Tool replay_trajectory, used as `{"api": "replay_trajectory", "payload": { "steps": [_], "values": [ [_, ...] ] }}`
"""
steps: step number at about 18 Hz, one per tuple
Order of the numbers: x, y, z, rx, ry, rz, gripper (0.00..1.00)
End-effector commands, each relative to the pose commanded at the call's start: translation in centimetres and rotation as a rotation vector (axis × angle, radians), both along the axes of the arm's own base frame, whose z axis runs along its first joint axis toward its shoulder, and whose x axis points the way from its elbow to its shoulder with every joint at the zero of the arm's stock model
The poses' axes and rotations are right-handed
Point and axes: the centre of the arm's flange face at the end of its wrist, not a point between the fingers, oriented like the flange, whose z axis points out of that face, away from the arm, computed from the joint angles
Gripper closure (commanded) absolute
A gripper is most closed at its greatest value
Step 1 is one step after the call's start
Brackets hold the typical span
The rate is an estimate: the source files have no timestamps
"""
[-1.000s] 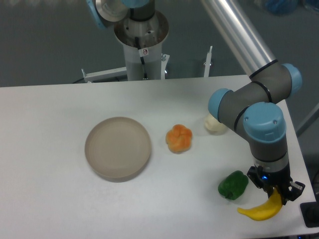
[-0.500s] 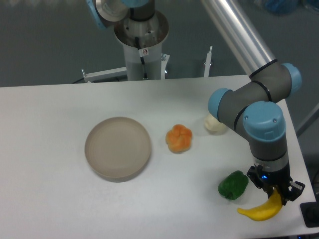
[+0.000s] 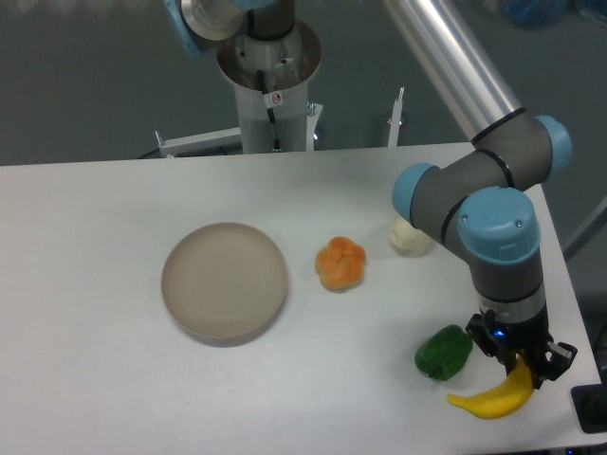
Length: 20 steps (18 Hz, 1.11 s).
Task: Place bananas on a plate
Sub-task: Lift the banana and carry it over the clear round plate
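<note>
A bright yellow banana (image 3: 491,399) is held in the air above the table's front right corner, its right end rising between my fingers. My gripper (image 3: 521,364) points down at a slant over that end and is shut on the banana. The beige plate (image 3: 224,281) rests far to the left on the white table, with nothing on it.
A green pepper (image 3: 443,352) sits just left of the gripper, close to the banana. An orange lumpy fruit (image 3: 340,263) lies between the plate and the arm. A small cream-coloured object (image 3: 409,236) is partly hidden behind the arm's elbow. The table's right edge (image 3: 577,313) is close by.
The gripper and banana have shifted a few pixels to the left; the wrist has moved with them. The other objects have not moved.
</note>
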Motion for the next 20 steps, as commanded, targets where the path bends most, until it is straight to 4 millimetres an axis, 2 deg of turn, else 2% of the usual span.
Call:
{"api": "replay_trajectory", "payload": {
  "steps": [4, 5, 8, 11, 12, 17, 20],
  "values": [
    [2.0, -1.2, 0.8, 0.014, -0.024, 0.049, 0.6],
    [3.9, -1.1, 1.1, 0.017, -0.032, 0.049, 0.6],
    [7.1, -1.4, 2.0, 0.021, -0.048, 0.054, 0.6],
    [10.6, -0.7, 1.7, 0.037, -0.078, 0.085, 0.6],
    [12.6, -0.3, 1.1, 0.035, -0.093, 0.084, 0.59],
    [20.4, 3.1, 0.3, 0.097, -0.158, 0.173, 0.58],
    [23.9, 4.4, 0.4, 0.13, -0.185, 0.211, 0.58]
  ]
}}
